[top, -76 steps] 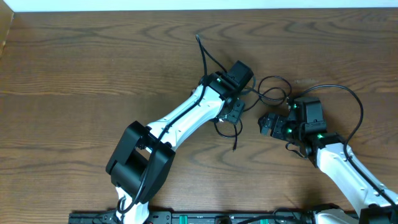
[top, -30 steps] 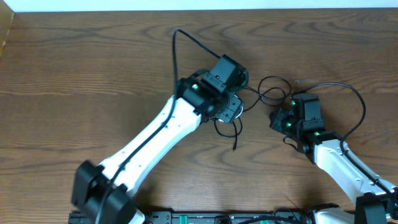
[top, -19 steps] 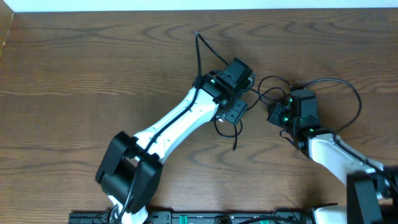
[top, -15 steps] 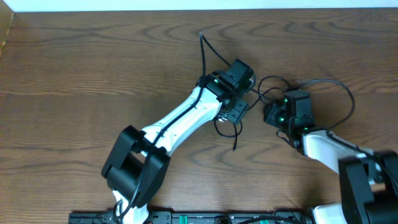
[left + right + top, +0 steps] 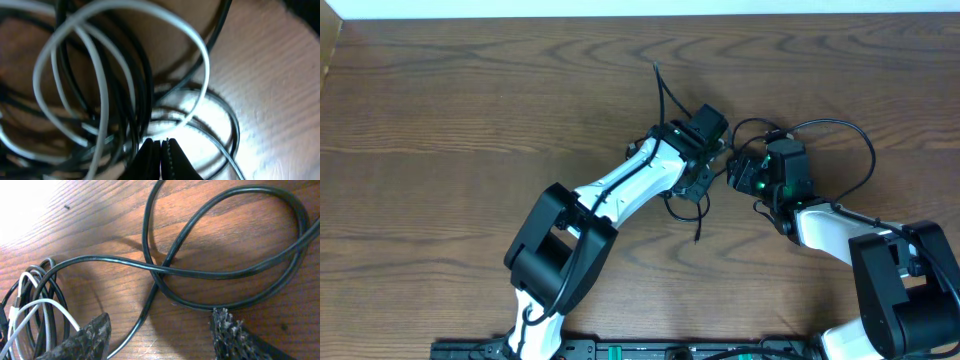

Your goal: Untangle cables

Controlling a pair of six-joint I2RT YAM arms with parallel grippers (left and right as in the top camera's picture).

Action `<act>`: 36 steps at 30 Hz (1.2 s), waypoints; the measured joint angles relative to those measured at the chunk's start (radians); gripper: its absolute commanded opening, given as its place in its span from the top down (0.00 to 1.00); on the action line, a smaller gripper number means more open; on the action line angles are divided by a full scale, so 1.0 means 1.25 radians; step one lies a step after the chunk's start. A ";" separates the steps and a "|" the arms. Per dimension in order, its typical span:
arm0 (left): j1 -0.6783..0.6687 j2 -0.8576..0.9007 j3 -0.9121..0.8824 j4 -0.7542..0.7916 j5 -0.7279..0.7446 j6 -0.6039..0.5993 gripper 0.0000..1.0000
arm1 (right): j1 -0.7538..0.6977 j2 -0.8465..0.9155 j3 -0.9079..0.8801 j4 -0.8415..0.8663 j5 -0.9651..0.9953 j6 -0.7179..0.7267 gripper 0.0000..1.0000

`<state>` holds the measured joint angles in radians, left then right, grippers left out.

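The cables lie tangled mid-table. The black cable (image 5: pixel 865 150) loops just beyond my right gripper, and my left arm's own wire sticks up toward the far edge. In the left wrist view, white cable (image 5: pixel 100 75) coils over black cable (image 5: pixel 231 125). My left gripper (image 5: pixel 161 145) is shut at the edge of that bundle, with nothing visible between its tips. My right gripper (image 5: pixel 161 320) is open and low over the wood. A black cable (image 5: pixel 225 275) crosses itself just beyond its fingertips, one strand running down between them. The white cable (image 5: pixel 45 302) sits by its left finger.
The wooden table (image 5: pixel 470 120) stretches bare to the left and far side. Both arms meet at the tangle, the left gripper (image 5: pixel 697 178) and right gripper (image 5: pixel 745 172) close together. A loose black cable tail (image 5: pixel 698 228) trails toward the front.
My left gripper has shut at the bundle. The right gripper has partly closed and moved left toward the tangle, and the arm's own wire on the right has shifted left with it.
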<state>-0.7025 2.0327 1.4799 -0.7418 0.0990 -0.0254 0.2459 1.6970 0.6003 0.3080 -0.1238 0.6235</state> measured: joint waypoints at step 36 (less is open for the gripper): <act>0.000 -0.076 -0.001 0.000 -0.043 0.000 0.36 | 0.000 0.000 0.002 0.003 -0.021 -0.003 0.24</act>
<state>-0.7025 1.9381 1.4792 -0.7422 0.0456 -0.0254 0.2459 1.6970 0.6033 0.3119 -0.1501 0.6201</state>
